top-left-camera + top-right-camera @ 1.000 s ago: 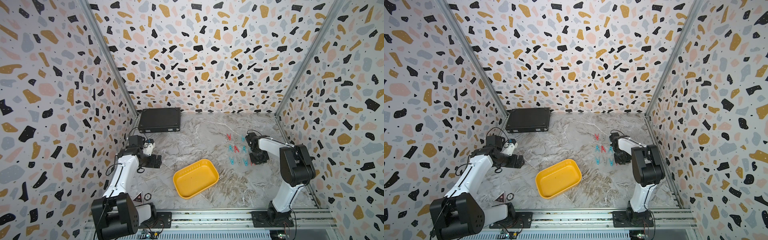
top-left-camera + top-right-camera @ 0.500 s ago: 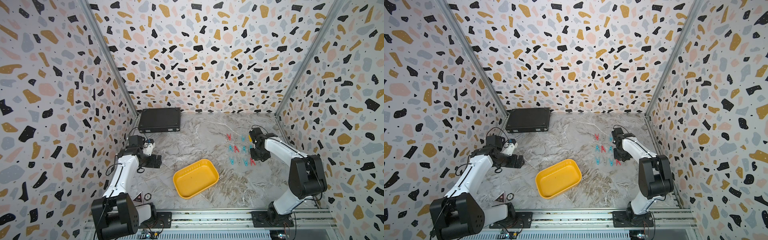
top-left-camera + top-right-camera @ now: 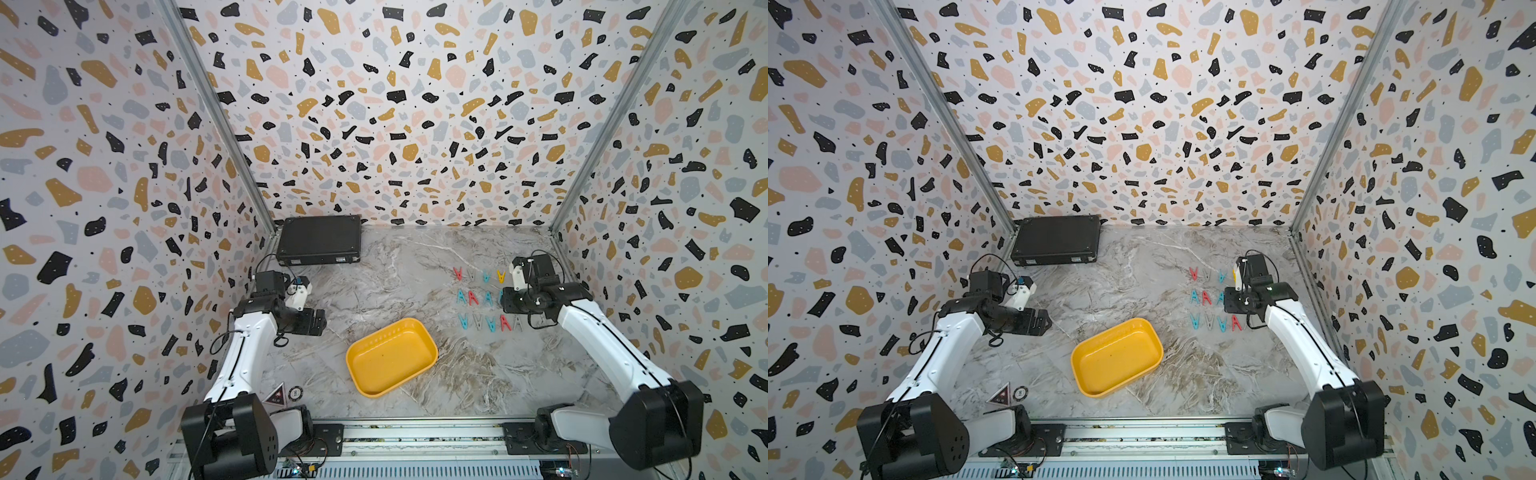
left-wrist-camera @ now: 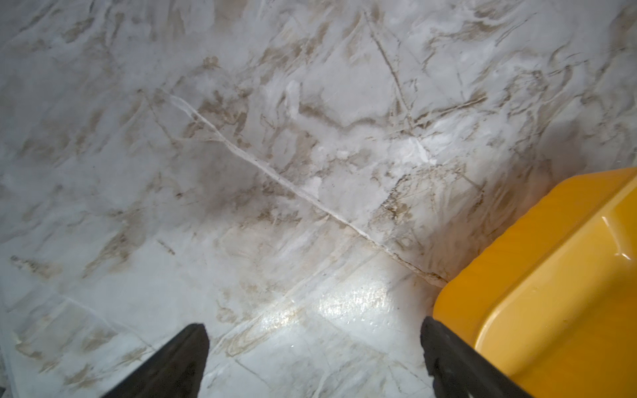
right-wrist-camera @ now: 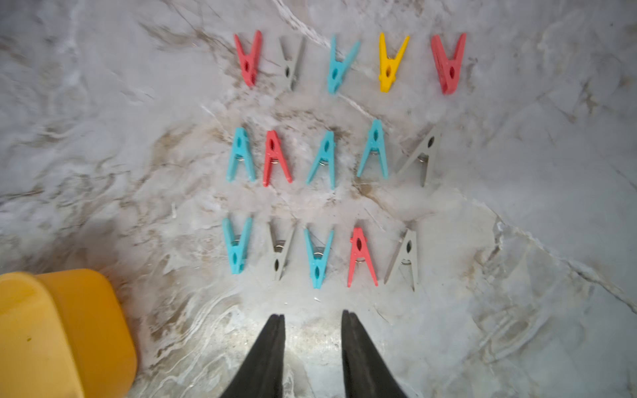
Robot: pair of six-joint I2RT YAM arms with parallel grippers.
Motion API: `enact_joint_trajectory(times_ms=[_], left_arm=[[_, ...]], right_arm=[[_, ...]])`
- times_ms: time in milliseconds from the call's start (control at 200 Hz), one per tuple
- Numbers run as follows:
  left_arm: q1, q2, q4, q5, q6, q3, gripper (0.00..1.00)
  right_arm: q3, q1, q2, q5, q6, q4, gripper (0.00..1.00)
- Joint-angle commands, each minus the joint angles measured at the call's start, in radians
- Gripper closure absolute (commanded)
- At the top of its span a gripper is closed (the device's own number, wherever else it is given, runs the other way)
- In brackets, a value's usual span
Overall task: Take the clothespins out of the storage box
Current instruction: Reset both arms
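To the left of the box, the left gripper [image 4: 312, 341] hangs low over the table [image 3: 395, 266] with its jaws spread wide and nothing between them; in the left wrist view one finger [image 4: 448, 358] is just beside a corner of the box. The box [image 3: 390, 359] stands near the front middle of the table, and in both top views its floor is bare, with no peg in it. The pegs [image 5: 327, 158] all lie on the table behind and to the right of the box, apart from it, in three tidy rows of five. The right gripper [image 5: 313, 318] hovers at the edge of the rows that is farthest from the box, its jaws a little apart and holding nothing. I judge that the emptying is done; only the retreat of the arms seems to be left.
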Motion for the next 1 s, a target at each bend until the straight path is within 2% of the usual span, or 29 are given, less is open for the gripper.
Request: enact_joint_trajectory(times_ms=[0,80,180,205,225,245,335,421,576,691,831,926,991], left_arm=[[0.003,-0.018,0.072,0.119,0.021,-0.004,0.00],[0.003,-0.014,0.163,0.162,0.001,-0.027,0.00],[0.003,-0.024,0.317,0.185,-0.037,-0.072,0.00],[0.004,-0.025,0.359,0.186,-0.053,-0.087,0.00],[0.004,-0.027,0.398,0.182,-0.063,-0.097,0.00],[0.003,-0.029,0.435,0.181,-0.074,-0.110,0.00],[0.004,-0.046,0.592,0.180,-0.120,-0.173,0.00],[0.004,-0.062,0.747,0.198,-0.129,-0.252,0.00],[-0.008,-0.053,0.875,0.218,-0.164,-0.315,0.00],[-0.013,-0.060,1.066,0.215,-0.196,-0.418,0.00],[-0.022,0.001,1.254,0.185,-0.270,-0.495,0.00],[-0.029,0.064,1.552,0.152,-0.310,-0.600,0.00],[-0.035,0.110,1.643,0.144,-0.305,-0.624,0.00]], right_arm=[[-0.105,0.001,-0.119,-0.056,-0.015,0.179,0.54],[-0.175,0.000,-0.189,0.025,0.004,0.254,0.40],[-0.268,0.001,-0.238,0.079,-0.032,0.363,0.35],[-0.294,0.000,-0.249,0.096,-0.033,0.397,0.22],[-0.315,-0.001,-0.259,0.106,-0.039,0.422,0.04],[-0.334,0.000,-0.270,0.109,-0.045,0.445,0.01],[-0.378,0.000,-0.317,0.153,-0.022,0.487,0.01],[-0.377,0.000,-0.341,0.121,-0.051,0.451,0.01],[-0.382,0.000,-0.375,0.120,-0.065,0.406,0.01],[-0.405,0.000,-0.415,0.137,-0.094,0.423,0.01],[-0.474,0.000,-0.473,0.116,-0.136,0.524,0.01],[-0.535,0.000,-0.511,0.104,-0.201,0.610,0.01],[-0.576,-0.001,-0.511,0.130,-0.238,0.657,0.01]])
